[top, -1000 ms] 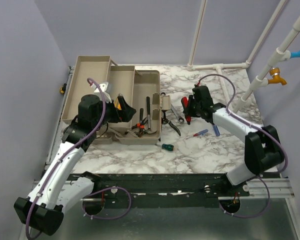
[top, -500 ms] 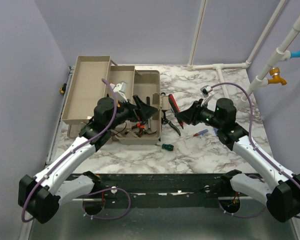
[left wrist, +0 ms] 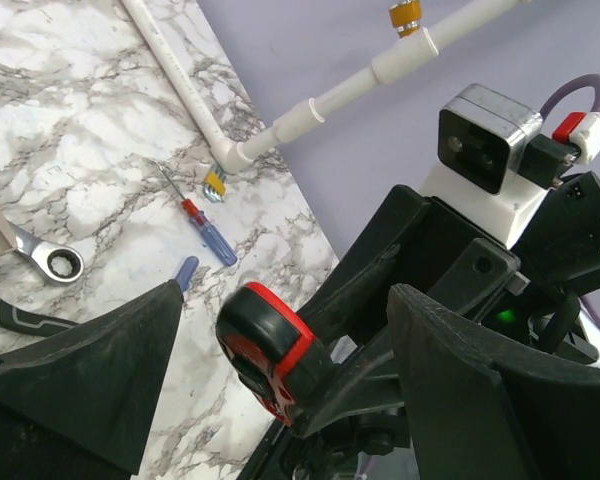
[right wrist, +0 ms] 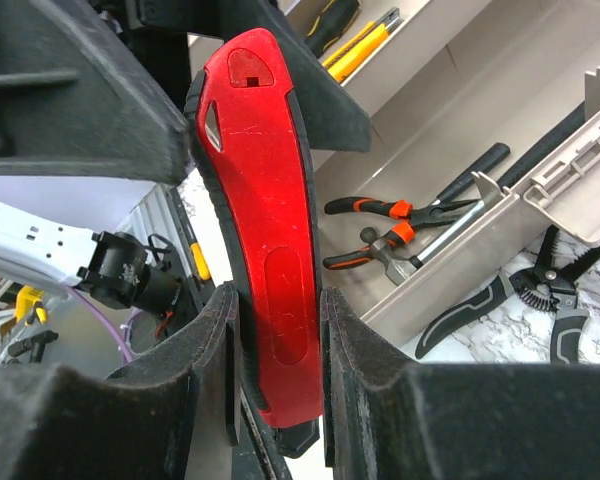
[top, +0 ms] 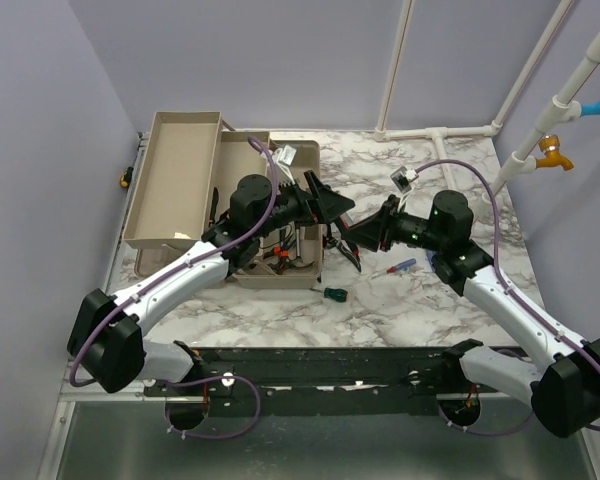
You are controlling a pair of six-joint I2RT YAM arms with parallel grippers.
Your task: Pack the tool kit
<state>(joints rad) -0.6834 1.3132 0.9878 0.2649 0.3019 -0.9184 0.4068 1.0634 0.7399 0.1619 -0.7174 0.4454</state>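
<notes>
**A:** At the centre of the top view, just right of the toolbox, the two grippers meet tip to tip. What does the right gripper have?

**B:** The knife, red with black edging. The jaws are narrow and clamp its flat sides near one end. The rest of it stands up toward the top of the right wrist frame.

**A:** And the left gripper?

**B:** Wide. In the left wrist view the knife's rounded end sits low in the middle of the frame, between that gripper's fingers, with a gap on each side. It grips nothing.

**A:** Is the knife over the box or the table?

**B:** About at the box's right wall. From above the grippers hide the knife, so I cannot tell closer.

**A:** Where is the toolbox?

**B:** Upper left of the top view, open, with a tray standing out to its left. The right wrist view shows orange pliers inside, and a yellow snap-off cutter in a higher compartment.

**A:** Anything loose on the marble?

**B:** A wrench at the left edge of the left wrist frame, and a blue screwdriver near it. A green screwdriver lies below the box's lower right corner. Black cutters lie just outside the box wall.
</notes>
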